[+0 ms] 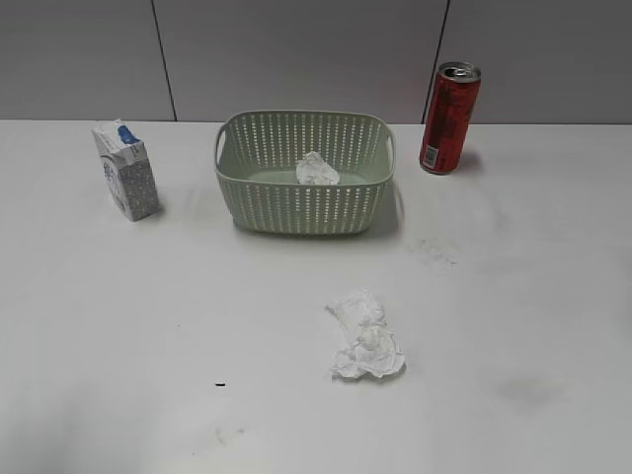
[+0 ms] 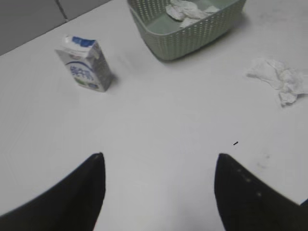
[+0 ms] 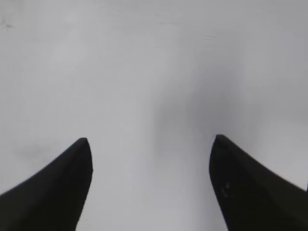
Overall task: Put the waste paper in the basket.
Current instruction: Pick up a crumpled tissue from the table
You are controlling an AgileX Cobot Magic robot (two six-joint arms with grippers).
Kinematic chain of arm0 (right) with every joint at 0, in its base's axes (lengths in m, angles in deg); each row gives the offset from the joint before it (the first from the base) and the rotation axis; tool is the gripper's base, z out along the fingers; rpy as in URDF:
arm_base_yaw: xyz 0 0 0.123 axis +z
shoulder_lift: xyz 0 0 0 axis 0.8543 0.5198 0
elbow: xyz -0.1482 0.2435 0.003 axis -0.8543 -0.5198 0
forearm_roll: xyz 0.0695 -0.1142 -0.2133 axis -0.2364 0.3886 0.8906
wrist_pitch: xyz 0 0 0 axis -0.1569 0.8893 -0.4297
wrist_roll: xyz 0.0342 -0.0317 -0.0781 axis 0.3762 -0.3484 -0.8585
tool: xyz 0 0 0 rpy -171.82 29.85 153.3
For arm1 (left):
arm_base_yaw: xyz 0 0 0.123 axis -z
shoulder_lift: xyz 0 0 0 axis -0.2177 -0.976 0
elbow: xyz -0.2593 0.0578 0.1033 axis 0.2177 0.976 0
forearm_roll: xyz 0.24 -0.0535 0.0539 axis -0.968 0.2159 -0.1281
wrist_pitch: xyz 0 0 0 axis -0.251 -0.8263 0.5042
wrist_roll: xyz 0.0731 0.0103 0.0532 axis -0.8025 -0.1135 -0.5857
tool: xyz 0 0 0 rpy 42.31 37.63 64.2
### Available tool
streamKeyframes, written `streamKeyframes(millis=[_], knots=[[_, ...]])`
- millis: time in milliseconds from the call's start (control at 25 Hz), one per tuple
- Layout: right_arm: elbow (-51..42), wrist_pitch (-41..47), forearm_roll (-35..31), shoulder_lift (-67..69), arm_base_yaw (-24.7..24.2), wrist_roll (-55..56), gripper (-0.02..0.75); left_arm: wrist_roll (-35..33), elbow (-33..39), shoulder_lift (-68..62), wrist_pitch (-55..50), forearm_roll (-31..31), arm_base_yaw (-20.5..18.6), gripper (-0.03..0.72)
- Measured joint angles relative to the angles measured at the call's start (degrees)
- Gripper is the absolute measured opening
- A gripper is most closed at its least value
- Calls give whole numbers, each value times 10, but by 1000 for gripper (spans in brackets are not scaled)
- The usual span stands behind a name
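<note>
The white worktop [image 1: 513, 326] fills most of what I see, and I take the basket [image 1: 304, 212] as my landmark. The basket is the biggest thing on it, pale green with lattice walls, sitting toward the back near the grey wall panels. My left hand [image 2: 159, 159] hangs over bare worktop in front of the basket and off to its left; its two dark fingers [image 2: 79, 192] are spread wide with nothing between them. My right hand [image 3: 150, 140] is the same, fingers [image 3: 250, 183] far apart and gripping nothing, with only plain worktop under it; I cannot place it against the basket from its own camera, and neither hand shows in the exterior view.

To the right of the basket, a little behind its far rim, a red drink can [image 1: 450, 118] stands upright. To the left of the basket stands a white-and-blue pack [image 1: 126, 170], also upright, well apart from it.

One wad of waste paper [image 1: 317, 170] lies inside the basket; the left wrist view suggests more than one piece there [image 2: 188, 9], though I cannot count them. More waste paper [image 1: 366, 338] lies loose on the worktop well in front of the basket, slightly to its right.
</note>
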Motion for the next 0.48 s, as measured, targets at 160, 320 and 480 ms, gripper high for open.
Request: streamKeyframes(millis=[160,320,480], knots=[[-124,-60,-28,-136,0,-1,572,-17,-87,-150,6,-9,66,520],[-230,-87,-35,-269,0,-1,572,-42,-174,-298,8,-10,125,520],[-309,-94,-35,-393,0,-1,572,-68,-244,-420,7,-11,174,520]])
